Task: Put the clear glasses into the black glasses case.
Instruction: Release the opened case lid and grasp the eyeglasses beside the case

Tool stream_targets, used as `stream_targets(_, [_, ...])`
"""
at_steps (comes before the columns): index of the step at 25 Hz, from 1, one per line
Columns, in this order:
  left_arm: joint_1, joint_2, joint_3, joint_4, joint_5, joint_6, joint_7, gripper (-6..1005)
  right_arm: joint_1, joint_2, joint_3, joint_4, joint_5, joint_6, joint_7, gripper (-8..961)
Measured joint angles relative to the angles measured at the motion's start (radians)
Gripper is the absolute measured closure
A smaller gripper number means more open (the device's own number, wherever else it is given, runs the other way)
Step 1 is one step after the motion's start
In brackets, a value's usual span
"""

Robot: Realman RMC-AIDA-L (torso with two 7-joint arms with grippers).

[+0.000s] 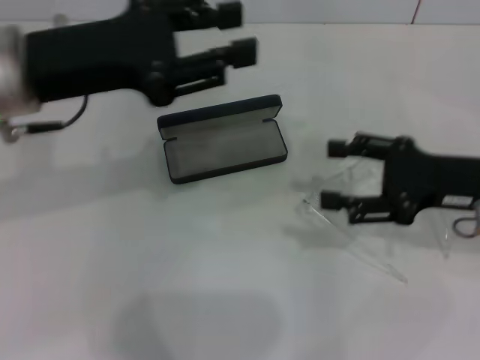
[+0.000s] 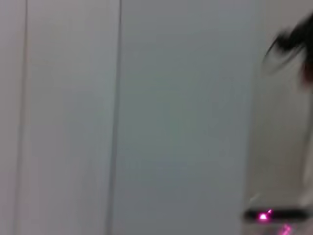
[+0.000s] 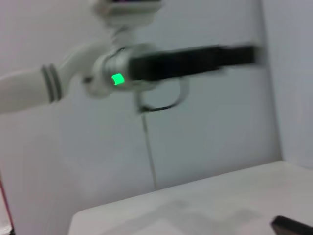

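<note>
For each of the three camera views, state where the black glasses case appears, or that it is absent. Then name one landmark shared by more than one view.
Head view: the black glasses case lies open on the white table, left of centre, below the left gripper.
Left wrist view: not in it.
Right wrist view: a dark sliver at the bottom-right edge may be it; cannot tell.
Shared landmark: the left gripper, also in the right wrist view.

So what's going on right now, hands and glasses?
Left hand open, up behind the black glasses case. Case open, empty. Right hand open above the clear glasses on the table. Nothing between them.
</note>
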Motion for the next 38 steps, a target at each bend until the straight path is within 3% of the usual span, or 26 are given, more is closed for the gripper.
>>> stream_targets(3, [0.002, 0.026, -0.004, -0.123, -0.047, 0.086, 0.043, 465, 0.012, -0.036, 0.012, -0.079, -0.025, 0.007, 0.112, 111])
stream_targets(6, [0.010, 0.032, -0.008, -0.216, -0.034, 0.106, 0.063, 457, 0.053, -0.079, 0.019, -0.215, -0.119, 0.023, 0.278, 111])
stream_targets(9, [0.041, 0.021, -0.020, -0.253, -0.022, 0.109, 0.088, 455, 0.154, -0.122, 0.052, -0.355, -0.281, 0.001, 0.488, 111])
stream_targets(14, [0.087, -0.009, -0.029, -0.258, -0.001, 0.118, 0.193, 451, 0.366, -0.140, 0.106, -0.424, -0.612, -0.122, 0.672, 112])
stream_targets(19, [0.091, -0.015, -0.013, -0.318, 0.018, 0.120, 0.278, 467, 0.477, -0.113, 0.147, -0.417, -0.820, -0.168, 0.703, 113])
stream_targets(25, [0.091, -0.012, -0.036, -0.365, 0.014, 0.120, 0.309, 469, 0.585, -0.087, 0.072, -0.390, -0.953, -0.232, 0.688, 113])
stream_targets(28, [0.084, -0.011, -0.036, -0.367, 0.017, 0.120, 0.311, 470, 0.628, -0.052, 0.006, -0.383, -1.054, -0.227, 0.683, 114])
stream_targets(32, [0.079, -0.011, -0.036, -0.366, 0.019, 0.116, 0.318, 471, 0.678, 0.018, -0.025, -0.313, -1.220, -0.182, 0.655, 114])
stream_targets(34, [0.075, -0.011, -0.036, -0.367, 0.019, 0.114, 0.320, 471, 0.691, 0.039, -0.065, -0.267, -1.265, -0.137, 0.641, 114])
stream_targets(38, [0.062, -0.012, -0.036, -0.375, 0.019, 0.113, 0.320, 473, 0.688, 0.042, -0.158, -0.233, -1.237, -0.062, 0.631, 115])
